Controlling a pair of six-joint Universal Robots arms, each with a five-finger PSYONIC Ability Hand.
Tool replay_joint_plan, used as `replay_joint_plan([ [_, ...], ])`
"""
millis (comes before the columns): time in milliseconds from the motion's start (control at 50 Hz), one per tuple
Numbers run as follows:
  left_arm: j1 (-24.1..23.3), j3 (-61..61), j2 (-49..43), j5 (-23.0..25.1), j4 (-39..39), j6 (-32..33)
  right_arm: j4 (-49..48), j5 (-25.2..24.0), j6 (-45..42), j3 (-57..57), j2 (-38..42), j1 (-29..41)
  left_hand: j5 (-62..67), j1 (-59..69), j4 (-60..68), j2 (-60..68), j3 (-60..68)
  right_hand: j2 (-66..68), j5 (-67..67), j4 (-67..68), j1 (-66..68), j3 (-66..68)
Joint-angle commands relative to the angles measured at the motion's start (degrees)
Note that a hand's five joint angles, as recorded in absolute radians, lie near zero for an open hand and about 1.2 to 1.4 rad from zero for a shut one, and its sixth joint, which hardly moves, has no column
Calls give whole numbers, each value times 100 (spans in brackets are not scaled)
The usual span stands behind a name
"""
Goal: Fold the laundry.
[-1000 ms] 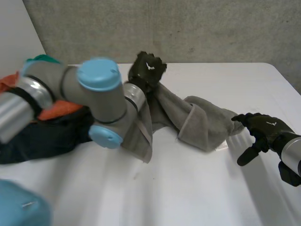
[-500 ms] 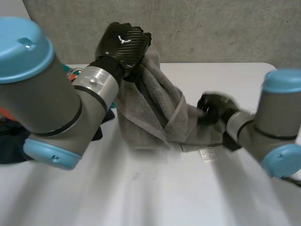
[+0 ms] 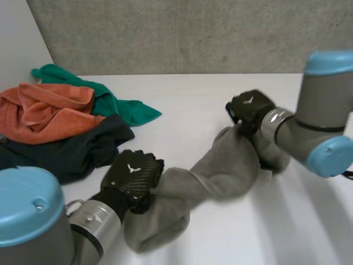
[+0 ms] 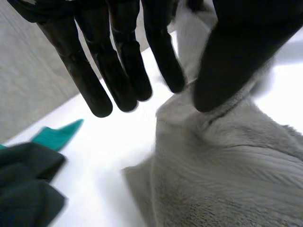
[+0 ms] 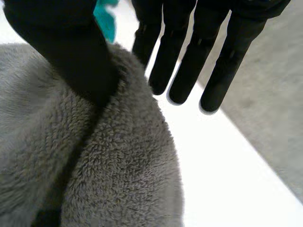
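Head view: an orange cloth [image 3: 49,110], a green cloth [image 3: 118,105] and a dark garment [image 3: 71,152] lie heaped on the white table [image 3: 187,94]. The left hand [image 3: 133,176] pinches one end of the grey towel [image 3: 220,171] between thumb and straight fingers. The towel stretches mid-table to the right hand [image 3: 248,107], clamped likewise on the other end.

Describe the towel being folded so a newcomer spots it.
On the white table, look right of the heap of orange, green and dark laundry. The grey towel stretches between the left robot hand and right robot hand; it alone is grey and held.
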Motion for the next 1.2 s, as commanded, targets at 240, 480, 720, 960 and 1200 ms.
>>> replay_joint_plan([
  [240,1063,1222,292,282,-54,-533,-970,626,515,2154,-1904,28,-2998,-2723,-3008,-2891,-2904,-4260,-4324,-4471,-4056,-4322],
  [480,898,2830,-1894,1460,-1185,-472,332,442,-144,3737,-2987,-649,-2831,-2555,-2840,-2723,-2737,-4068,-4132,-4280,-3864,-4130],
  [720,607,4028,-3338,1654,-2400,65,-370,-806,-110,5056,-3199,-939,-2394,-2118,-2403,-2286,-2300,-3360,-3424,-3571,-3156,-3422],
  [960,493,4124,-3391,1637,-2400,91,-1909,-859,128,4838,-2030,-878,967,1243,958,1075,1061,-2856,-2920,-3068,-2652,-2918],
  [1200,511,4958,-3514,1540,-2331,82,-2770,-51,145,3670,-1133,-816,2601,2877,2591,2709,2695,2740,2676,2529,2944,2678],
])
